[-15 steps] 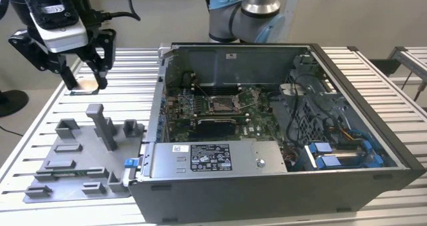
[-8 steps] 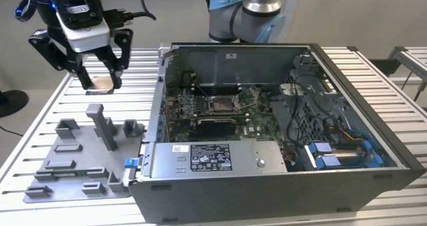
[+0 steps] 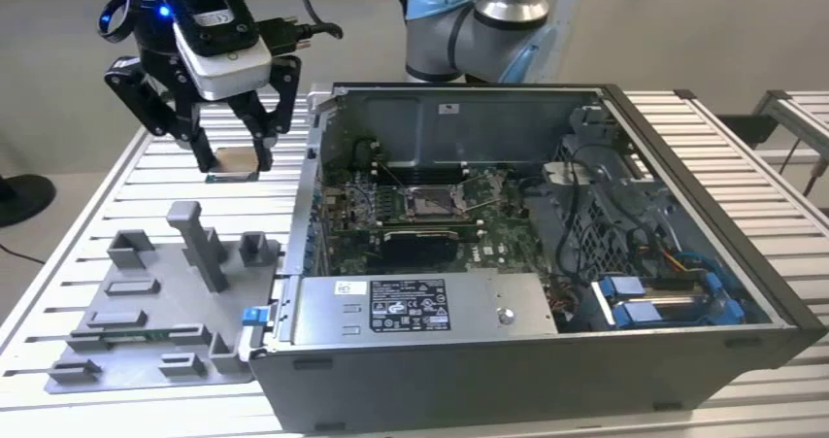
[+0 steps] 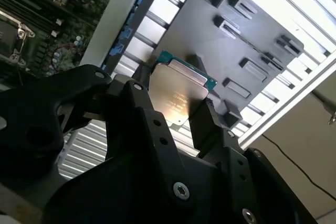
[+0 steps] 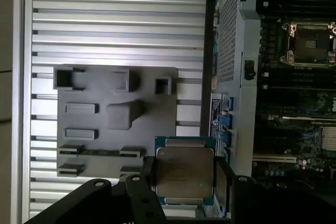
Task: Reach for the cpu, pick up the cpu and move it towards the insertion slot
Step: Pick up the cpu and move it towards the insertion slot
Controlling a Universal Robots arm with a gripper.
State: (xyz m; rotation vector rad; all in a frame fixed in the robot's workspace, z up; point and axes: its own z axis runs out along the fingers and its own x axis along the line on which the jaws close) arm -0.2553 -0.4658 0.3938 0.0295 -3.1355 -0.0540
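- Gripper (image 3: 236, 166): found outside the computer case (image 3: 518, 385), off the case's wall on the exterior view's left, toward its far corner. The black fingers are closed on the cpu (image 3: 236, 156), which is pinched by two opposite edges.
- Cpu: carried flat between the fingertips, held off the slatted table (image 3: 104, 195). In both wrist views its silvery top face (image 4: 176, 95) (image 5: 184, 174) is seen, with a green edge showing beyond the metal lid. It is not inside the case.
- Grey tray (image 3: 143, 360): laid on the table just beside the case, on the same side as the gripper but nearer the case's front corner. Its upright blocks and pockets are seen in both wrist views (image 4: 189, 30) (image 5: 97, 90), lying beneath the held chip and apart from it.
- Insertion slot (image 3: 430, 202): located inside the case, on the green board near the middle of the case floor. A square silver frame with a dark centre is noted in both wrist views (image 4: 10, 30) (image 5: 308, 43).
- Cpu and slot are separated by the case wall.
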